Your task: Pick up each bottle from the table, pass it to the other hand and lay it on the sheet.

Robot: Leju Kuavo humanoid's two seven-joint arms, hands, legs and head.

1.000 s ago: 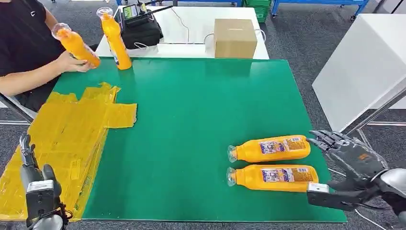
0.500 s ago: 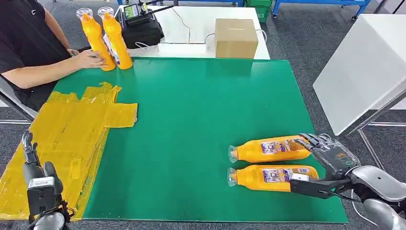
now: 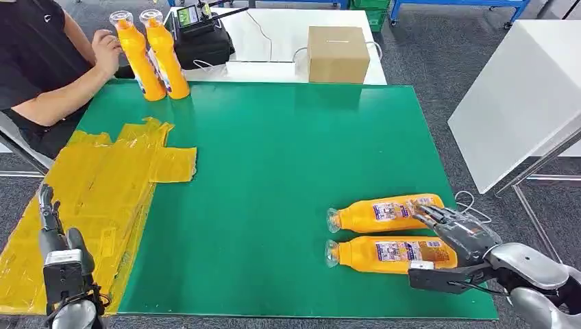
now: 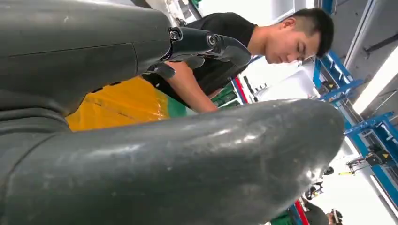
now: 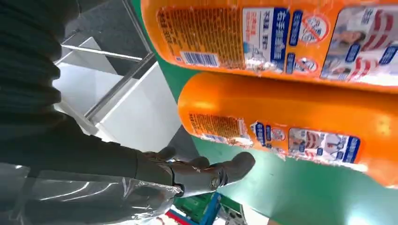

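Two orange bottles lie side by side on the green mat [image 3: 274, 171] at the right, caps pointing left: the far bottle [image 3: 384, 213] and the near bottle [image 3: 387, 252]. My right hand [image 3: 455, 236] hovers over their base ends with its fingers spread above the far bottle and its thumb on the near side, holding nothing. In the right wrist view both labelled bottles, one [image 5: 281, 37] and the other [image 5: 300, 122], lie just beyond my fingers [image 5: 206, 176]. The yellow sheet [image 3: 103, 192] lies at the left. My left hand [image 3: 58, 257] stands empty at the sheet's near edge.
Two more orange bottles [image 3: 137, 58] [image 3: 168, 58] stand upright at the mat's far left corner, with a person's hand [image 3: 106, 44] beside them. A cardboard box [image 3: 336, 53] and a black bag [image 3: 202, 44] sit on the white table behind. A white panel [image 3: 521, 89] stands at the right.
My right hand has moved left over the base ends of the lying bottles. The person stood a second bottle upright beside the first and drew the hand back.
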